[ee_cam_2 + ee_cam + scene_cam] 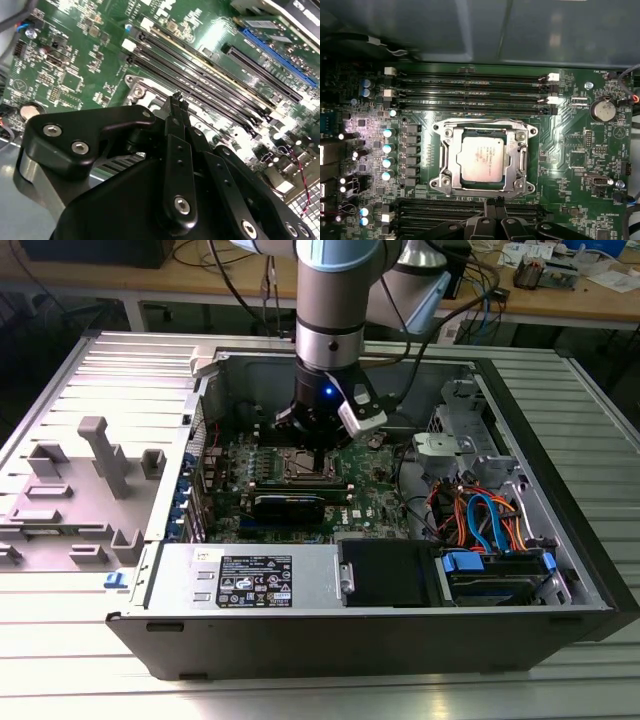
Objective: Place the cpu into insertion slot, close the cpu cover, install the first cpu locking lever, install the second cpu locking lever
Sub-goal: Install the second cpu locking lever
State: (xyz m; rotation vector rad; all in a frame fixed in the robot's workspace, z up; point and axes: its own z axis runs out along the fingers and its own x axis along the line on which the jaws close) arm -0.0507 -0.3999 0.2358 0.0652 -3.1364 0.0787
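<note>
Cpu (481, 158) is sitting seated in the insertion slot (522, 156), its cover (451, 159) lying closed around it; the gripper (495, 201), fingers pinched together and empty, is hovering beside the socket's edge.

Hanging low inside the open computer case (560, 570), gripper (495, 202) fingertips pressed together just beside the socket (485, 159). Hemmed by long black memory slots (470, 90) on two sides, capacitors (387, 155) on a third. Open room straight above the chip (481, 160). Cables (480, 515) crowding the exterior view's right.
</note>
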